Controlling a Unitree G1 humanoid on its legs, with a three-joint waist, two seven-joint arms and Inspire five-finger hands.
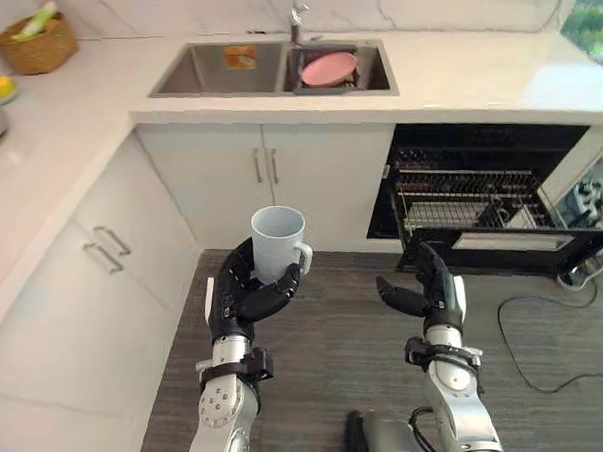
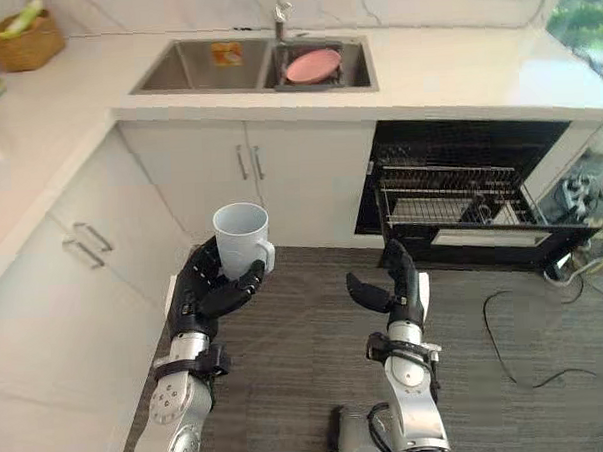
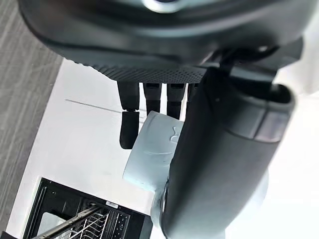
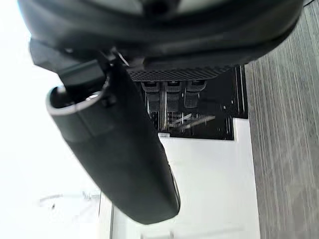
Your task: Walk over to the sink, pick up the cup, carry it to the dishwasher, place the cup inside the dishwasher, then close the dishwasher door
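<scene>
Gripping the pale cup (image 1: pixel 278 239) in the left hand (image 1: pixel 246 293), wrapping fingers and thumb round its lower half, carrying it upright above the grey wood-grain floor (image 1: pixel 336 325) with the mouth facing up and the handle pointing toward the right hand (image 1: pixel 429 285). Hovering that right hand level with the left and well apart from it, leaving the fingers loose and nearly straight with the thumb out, holding nothing. Facing white cabinets (image 1: pixel 229 179) just beyond the cup and, to their right, the dishwasher (image 1: pixel 488 148), standing open with the door (image 1: pixel 513 245) dropped down and the wire rack (image 1: pixel 460 194) showing inside. Looking farther on to the white counter (image 1: pixel 455 74) and the double sink (image 1: pixel 215 70), cradling a pink plate (image 1: pixel 329 68) in its right basin below the faucet (image 1: pixel 296 21). Ending at a woven basket (image 1: pixel 35 42) in the far left corner.
</scene>
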